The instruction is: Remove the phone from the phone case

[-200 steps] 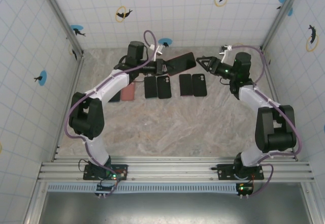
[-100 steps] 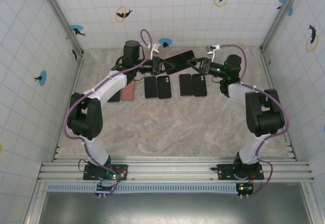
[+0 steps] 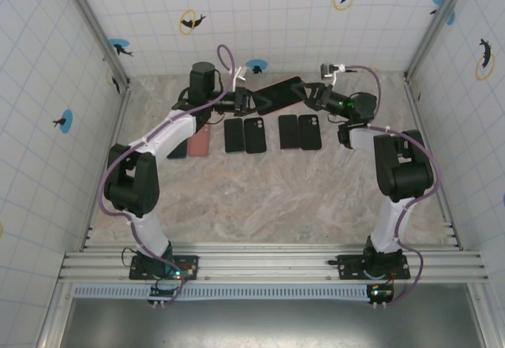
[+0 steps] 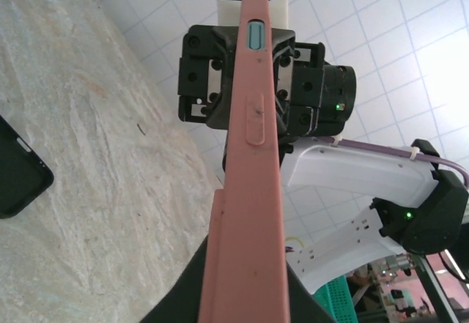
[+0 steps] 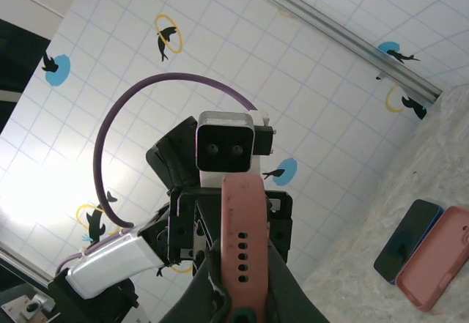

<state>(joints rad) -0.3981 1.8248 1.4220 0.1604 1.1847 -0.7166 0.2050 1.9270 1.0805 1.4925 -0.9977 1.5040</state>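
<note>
Marbled table (image 3: 260, 198): 2 pairs dark phones (image 3: 234, 136) back centre; pink case (image 3: 199, 141) beside 1 dark phone (image 3: 177, 151), further left.

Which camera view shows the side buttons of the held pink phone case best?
Left wrist view: the pink phone case stands edge-on, its buttons plain. The right wrist view shows its end with a row of holes; the top external view shows its dark face from afar.

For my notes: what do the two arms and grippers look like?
The left arm and right arm have white link shells between bulky black joints, each trailed by a purple cable. The left gripper and right gripper are black, topped by a white camera block. Green lights glow at the bases.
</note>
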